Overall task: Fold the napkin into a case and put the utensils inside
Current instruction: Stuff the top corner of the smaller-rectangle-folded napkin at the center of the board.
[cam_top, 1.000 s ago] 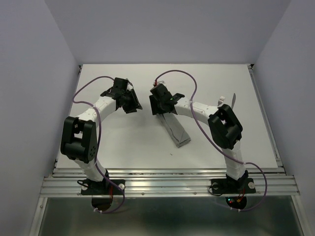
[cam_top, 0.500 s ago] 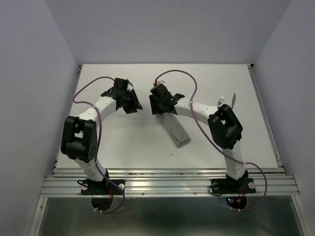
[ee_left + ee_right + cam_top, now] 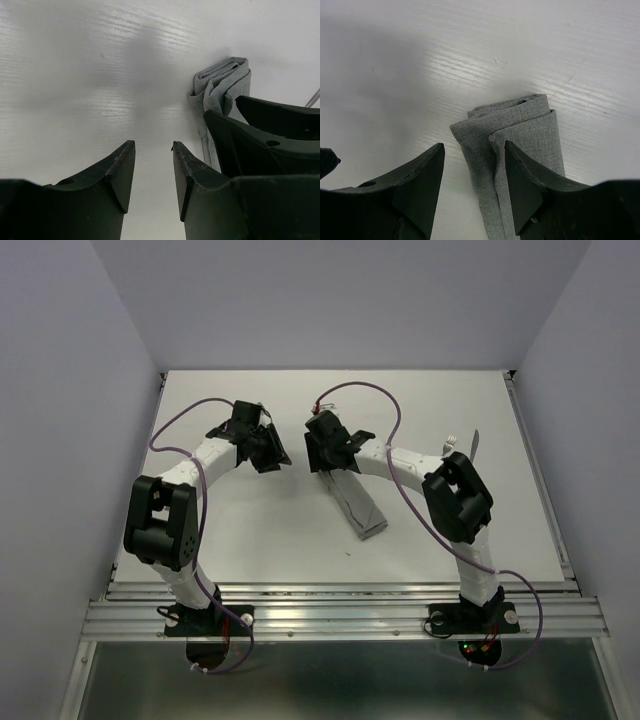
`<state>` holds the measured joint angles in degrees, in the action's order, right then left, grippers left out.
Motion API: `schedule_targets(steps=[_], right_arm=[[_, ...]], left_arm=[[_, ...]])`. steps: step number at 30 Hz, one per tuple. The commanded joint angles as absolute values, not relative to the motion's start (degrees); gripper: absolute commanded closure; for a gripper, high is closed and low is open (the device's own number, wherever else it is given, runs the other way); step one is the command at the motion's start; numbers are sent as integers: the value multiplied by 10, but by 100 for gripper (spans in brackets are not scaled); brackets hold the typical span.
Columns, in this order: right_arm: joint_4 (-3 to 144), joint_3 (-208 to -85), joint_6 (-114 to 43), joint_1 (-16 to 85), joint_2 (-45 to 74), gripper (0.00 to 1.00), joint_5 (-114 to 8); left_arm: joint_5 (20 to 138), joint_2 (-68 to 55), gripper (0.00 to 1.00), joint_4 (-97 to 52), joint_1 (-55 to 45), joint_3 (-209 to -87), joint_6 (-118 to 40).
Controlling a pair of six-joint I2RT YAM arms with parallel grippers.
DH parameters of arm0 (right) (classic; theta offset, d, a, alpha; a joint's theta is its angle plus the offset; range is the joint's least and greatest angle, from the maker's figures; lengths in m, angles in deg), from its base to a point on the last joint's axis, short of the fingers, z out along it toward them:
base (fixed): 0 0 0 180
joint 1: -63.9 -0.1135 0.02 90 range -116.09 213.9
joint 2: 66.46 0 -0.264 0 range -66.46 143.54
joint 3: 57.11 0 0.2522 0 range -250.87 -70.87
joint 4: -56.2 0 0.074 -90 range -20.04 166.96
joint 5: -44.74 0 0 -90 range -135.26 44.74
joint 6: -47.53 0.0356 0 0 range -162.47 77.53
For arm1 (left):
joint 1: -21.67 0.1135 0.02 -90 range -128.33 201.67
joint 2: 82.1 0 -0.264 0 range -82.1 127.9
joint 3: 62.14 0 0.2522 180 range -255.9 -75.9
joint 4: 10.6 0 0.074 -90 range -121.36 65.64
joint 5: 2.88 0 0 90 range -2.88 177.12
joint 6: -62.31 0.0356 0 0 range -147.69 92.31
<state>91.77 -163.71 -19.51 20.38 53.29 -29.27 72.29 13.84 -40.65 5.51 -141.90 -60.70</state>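
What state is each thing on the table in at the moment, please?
Napkin: folded into a narrow layered strip, flat on the table.
Utensils: on the table, outside the napkin, partly hidden by the right arm.
Left gripper: open, empty.
Right gripper: open, over the napkin's end.

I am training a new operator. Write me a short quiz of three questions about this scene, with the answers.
1. True or false: the utensils lie on the table, outside the case.
2. Which pincer hangs over the case's far end? A) left B) right C) neither
3. Fill in: the left pincer and the right pincer both have their jaws ___.
Key: 1 true; 2 B; 3 open.
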Motion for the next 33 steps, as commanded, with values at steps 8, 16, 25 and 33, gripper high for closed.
schedule_targets(steps=[8,16,25,33], right_arm=[[891,-1643,-183,207,554,46,-292],[888,-1638,-178,207,548,63,-291],[876,-1622,-171,207,533,87,-285],[839,-1575,-143,225,504,99,-332]], left_arm=[[715,148,53,-394,49,-1416,-606],[713,155,54,-394,45,-1421,-606],[713,160,54,-394,37,-1425,-607],[722,170,49,-390,13,-1431,-604]])
